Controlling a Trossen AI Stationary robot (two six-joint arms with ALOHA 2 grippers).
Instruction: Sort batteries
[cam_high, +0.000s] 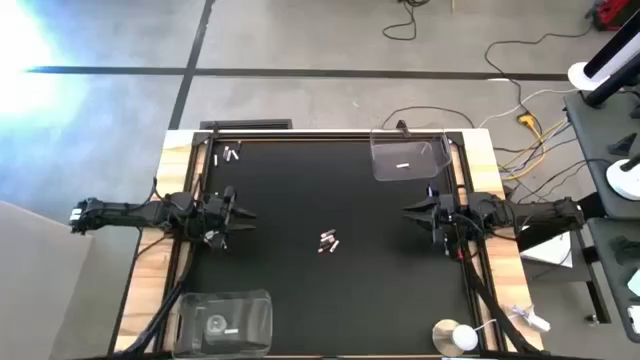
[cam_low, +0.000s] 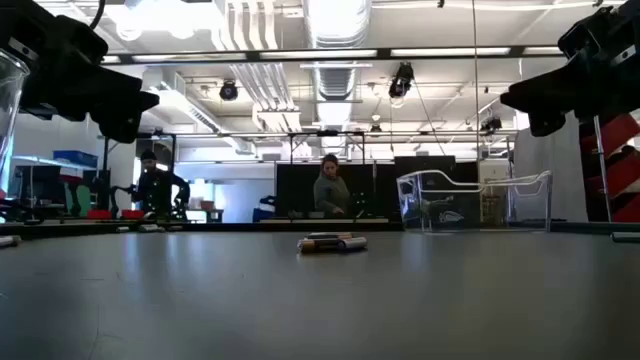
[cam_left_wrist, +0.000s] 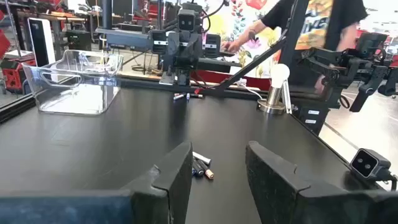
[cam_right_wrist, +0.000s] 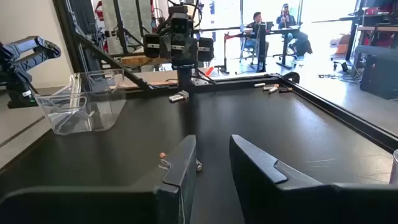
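**At mid-counter, a small cluster of batteries waits between two parted end effectors**

At the middle of the black counter (cam_high: 300, 290) we see the batteries (cam_high: 329, 242) lying in a tight little cluster, some pale, some dark with reddish marks, touching or just beside one another. We judge them light, stiff and smooth: round bodies that will roll if nudged and slip if pinched near an end. We would take one across its middle, fingers square to its length, and single out a battery at the edge of the cluster so its neighbours do not scatter.

More batteries (cam_high: 231, 154) lie near the far left corner, and one pale piece rests inside the clear tub (cam_high: 409, 158) at the far right. A second clear tub (cam_high: 224, 320) sits at the near left corner.

Our left end effector (cam_high: 246, 215) hovers above the left side of the counter, well apart from the cluster, fingers parted with a moderate gap and holding nothing. Our right end effector (cam_high: 410, 211) hovers above the right side, its gap narrower, also empty. A white lamp-like stand (cam_high: 457, 337) sits at the near right corner.
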